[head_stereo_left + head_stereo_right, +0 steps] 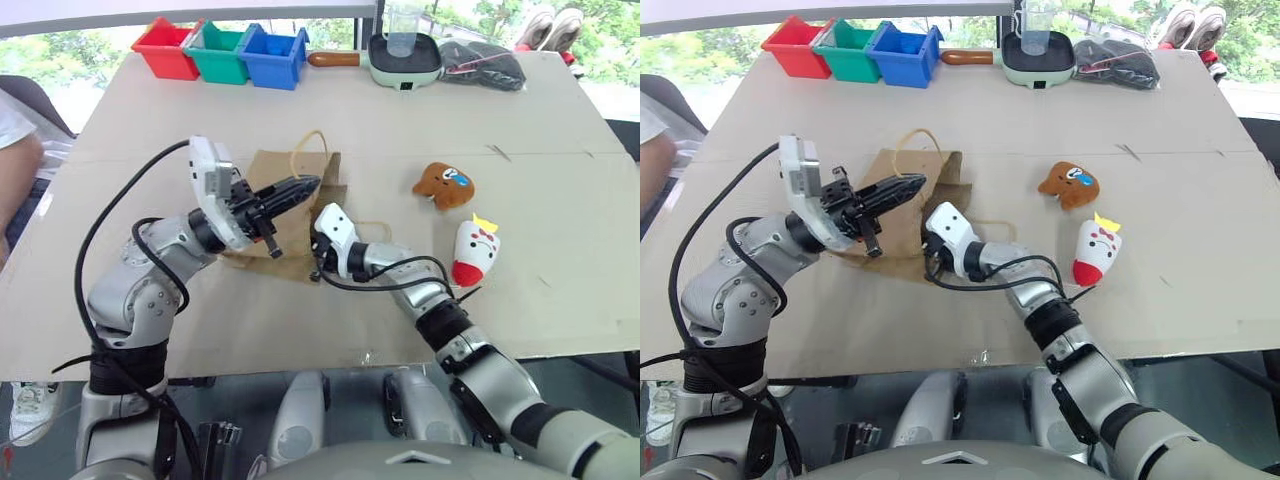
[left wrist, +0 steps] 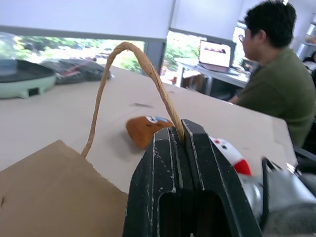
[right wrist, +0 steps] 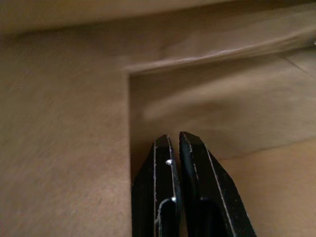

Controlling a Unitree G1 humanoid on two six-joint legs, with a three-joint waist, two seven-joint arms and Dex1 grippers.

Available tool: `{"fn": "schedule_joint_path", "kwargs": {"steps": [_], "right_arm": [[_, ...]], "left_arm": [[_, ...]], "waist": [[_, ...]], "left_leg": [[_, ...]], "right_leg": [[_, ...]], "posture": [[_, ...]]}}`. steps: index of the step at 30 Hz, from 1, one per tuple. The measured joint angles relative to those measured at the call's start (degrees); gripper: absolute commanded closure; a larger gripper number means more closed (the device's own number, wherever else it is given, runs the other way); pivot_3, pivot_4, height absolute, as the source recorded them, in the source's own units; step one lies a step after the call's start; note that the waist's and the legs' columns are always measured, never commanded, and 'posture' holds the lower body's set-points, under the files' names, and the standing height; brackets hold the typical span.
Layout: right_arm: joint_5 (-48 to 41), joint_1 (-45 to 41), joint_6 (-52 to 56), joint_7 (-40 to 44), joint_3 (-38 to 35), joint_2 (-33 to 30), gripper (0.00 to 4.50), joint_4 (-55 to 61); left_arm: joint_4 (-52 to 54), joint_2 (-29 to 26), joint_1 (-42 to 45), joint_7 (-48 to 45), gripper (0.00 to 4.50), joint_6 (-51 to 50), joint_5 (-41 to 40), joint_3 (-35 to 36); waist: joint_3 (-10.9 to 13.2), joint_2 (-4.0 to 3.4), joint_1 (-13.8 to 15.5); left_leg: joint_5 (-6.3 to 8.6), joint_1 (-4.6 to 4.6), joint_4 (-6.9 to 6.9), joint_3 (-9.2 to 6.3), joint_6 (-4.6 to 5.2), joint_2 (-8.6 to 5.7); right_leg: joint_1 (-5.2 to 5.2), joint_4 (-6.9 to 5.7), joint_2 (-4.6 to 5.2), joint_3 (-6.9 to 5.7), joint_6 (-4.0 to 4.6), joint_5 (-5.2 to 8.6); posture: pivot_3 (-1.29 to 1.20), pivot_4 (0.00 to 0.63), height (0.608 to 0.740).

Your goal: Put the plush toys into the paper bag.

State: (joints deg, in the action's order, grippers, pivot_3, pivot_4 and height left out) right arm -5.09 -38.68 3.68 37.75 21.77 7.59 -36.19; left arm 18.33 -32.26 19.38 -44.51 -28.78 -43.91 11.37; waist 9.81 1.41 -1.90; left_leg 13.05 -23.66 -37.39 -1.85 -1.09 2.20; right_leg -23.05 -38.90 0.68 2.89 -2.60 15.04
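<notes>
Your right gripper [image 1: 318, 262] sits nearest you at the table's [image 1: 560, 300] front middle, jaws pressed together with nothing between them that you can see, tips inside the open mouth of the paper bag [image 1: 290, 215]; its wrist view shows flat brown paper with a straight folded edge. Just beyond, your left gripper [image 2: 177, 132] is clamped on one twisted-paper handle [image 2: 129, 66] of the bag, the cord pinched between the black fingers and looping up above them. The bag itself lies flat and creased, plain brown kraft, a second handle loop showing at its far edge.

At about two o'clock from the bag, well apart from it, lies the brown toy [image 1: 444, 185], soft and rounded, with a blue-white face patch. At about five o'clock from that one rests the white-and-red toy [image 1: 475, 252], long and tapered, yellow tuft at its far end. Bare tabletop surrounds both toys, and the table's right side is open out to its edge.

Along the far edge stand red, green and blue bins [image 1: 222, 50] at eleven o'clock, a pale green pan [image 1: 404, 58] at twelve, and a dark bundle [image 1: 484, 62] beside it.
</notes>
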Motion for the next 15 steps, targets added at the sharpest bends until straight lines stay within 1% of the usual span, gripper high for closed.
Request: {"fn": "schedule_joint_path", "kwargs": {"steps": [4,7,10,12,15], "right_arm": [[3.0,-0.5,-3.0,-4.0,1.0,0.2,4.48,-2.2],[4.7,-0.6,-4.3,-7.3,2.0,0.3,4.48,-3.2],[6.2,-1.0,-4.8,-12.0,2.8,0.3,4.48,-3.9],[7.5,-2.0,-5.0,-15.4,3.3,0.3,4.48,-4.9],[7.0,-2.4,-4.0,-15.5,3.0,0.3,4.48,-4.8]], "left_arm": [[0.5,1.3,1.3,6.9,4.5,4.5,5.0,2.4],[0.5,2.3,2.0,11.3,4.5,7.8,8.3,4.6],[0.8,3.4,1.9,14.3,4.5,7.8,8.7,5.1],[1.4,4.5,1.7,16.0,4.5,7.8,8.4,5.1],[3.1,4.7,-0.4,15.0,4.5,7.8,7.4,4.7]], "waist": [[0.0,-0.02,-0.3],[0.0,-0.01,-0.2],[0.0,-0.01,0.0],[-0.1,-0.01,0.0],[-0.1,-0.02,-0.1]], "left_leg": [[-0.01,0.1,0.0,-0.01,-0.01,0.0],[0.0,0.53,0.06,0.02,-0.01,-0.04],[0.0,0.95,0.09,0.02,-0.01,-0.06],[-0.01,0.96,0.07,0.01,-0.02,-0.06],[-0.01,0.96,0.07,0.02,-0.02,-0.06]], "right_leg": [[0.07,-0.05,0.0,0.0,0.0,0.0],[0.53,-0.01,0.03,0.03,0.0,0.01],[0.92,0.03,0.04,0.03,0.0,0.02],[0.94,0.03,0.04,0.03,0.0,0.02],[0.94,0.03,0.04,0.06,0.0,0.02]], "posture": [[0.0,0.15,0.74],[0.0,0.15,0.74],[0.0,0.15,0.74],[0.0,0.15,0.74],[0.0,0.15,0.74]]}}
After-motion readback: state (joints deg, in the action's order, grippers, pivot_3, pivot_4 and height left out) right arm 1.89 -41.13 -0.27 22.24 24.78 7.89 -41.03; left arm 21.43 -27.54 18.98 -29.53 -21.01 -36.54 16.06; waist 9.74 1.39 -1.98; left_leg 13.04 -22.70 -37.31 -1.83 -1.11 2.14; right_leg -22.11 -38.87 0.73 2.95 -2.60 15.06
